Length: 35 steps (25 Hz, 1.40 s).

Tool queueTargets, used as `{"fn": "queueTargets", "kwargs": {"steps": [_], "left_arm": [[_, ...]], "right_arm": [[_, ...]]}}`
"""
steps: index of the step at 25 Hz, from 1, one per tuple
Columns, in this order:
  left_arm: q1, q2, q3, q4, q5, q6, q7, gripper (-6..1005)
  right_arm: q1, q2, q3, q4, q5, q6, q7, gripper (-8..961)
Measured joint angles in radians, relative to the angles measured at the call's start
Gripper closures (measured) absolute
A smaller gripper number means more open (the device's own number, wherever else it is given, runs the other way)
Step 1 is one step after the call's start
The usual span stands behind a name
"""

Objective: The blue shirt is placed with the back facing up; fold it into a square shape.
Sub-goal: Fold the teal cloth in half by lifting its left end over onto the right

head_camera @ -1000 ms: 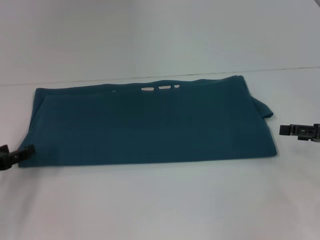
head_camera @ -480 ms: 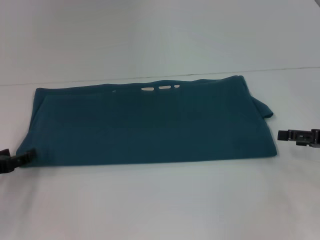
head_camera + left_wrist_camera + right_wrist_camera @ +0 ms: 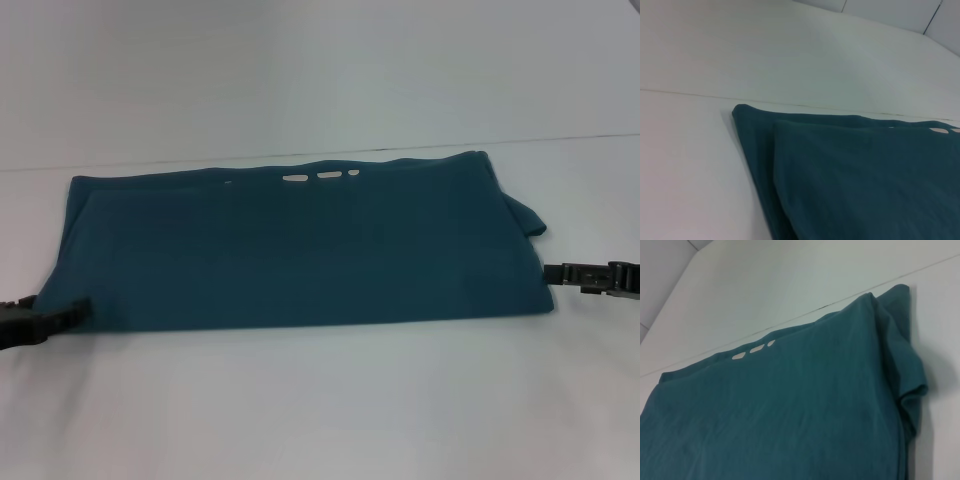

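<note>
The blue shirt (image 3: pixel 300 245) lies flat on the white table (image 3: pixel 320 410), folded into a wide rectangle. Small pale print marks (image 3: pixel 322 176) sit near its far edge. A sleeve fold (image 3: pixel 530 222) pokes out at the far right corner. My left gripper (image 3: pixel 80 310) is low at the shirt's near left corner, touching or just over the fabric edge. At the shirt's right edge near the front corner, my right gripper (image 3: pixel 552 271) meets the cloth. The left wrist view shows layered fabric of the shirt (image 3: pixel 855 175). The right wrist view shows the shirt (image 3: pixel 790 410) and its print (image 3: pixel 754 350).
A faint seam line (image 3: pixel 560 138) runs across the table behind the shirt. White tabletop stretches in front of the shirt and to both sides.
Both grippers have moved inward along the table: the left one rightward onto the near left corner, the right one leftward up to the shirt's right edge. The shirt has not shifted.
</note>
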Motion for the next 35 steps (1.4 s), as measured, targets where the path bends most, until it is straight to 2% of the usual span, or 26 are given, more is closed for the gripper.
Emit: {"fn": "queueTargets", "kwargs": {"steps": [4,17,25,35], "left_arm": [[-0.001,0.0,0.002,0.0,0.0,-0.001,0.0,90],[-0.005,0.002,0.023,0.006,0.0,0.001,-0.001,116],[-0.015,0.001,0.05,0.021,0.052,-0.064,-0.053,165],[-0.022,0.002,0.054,0.03,0.057,-0.063,-0.063,570]], "right_arm": [[0.006,0.01,-0.001,0.0,0.0,0.015,-0.007,8],[0.004,0.009,0.008,0.0,0.0,0.022,-0.009,12],[0.007,0.011,0.008,0.0,0.003,0.02,-0.008,12],[0.007,0.011,0.008,0.0,0.007,0.022,-0.007,12]]}}
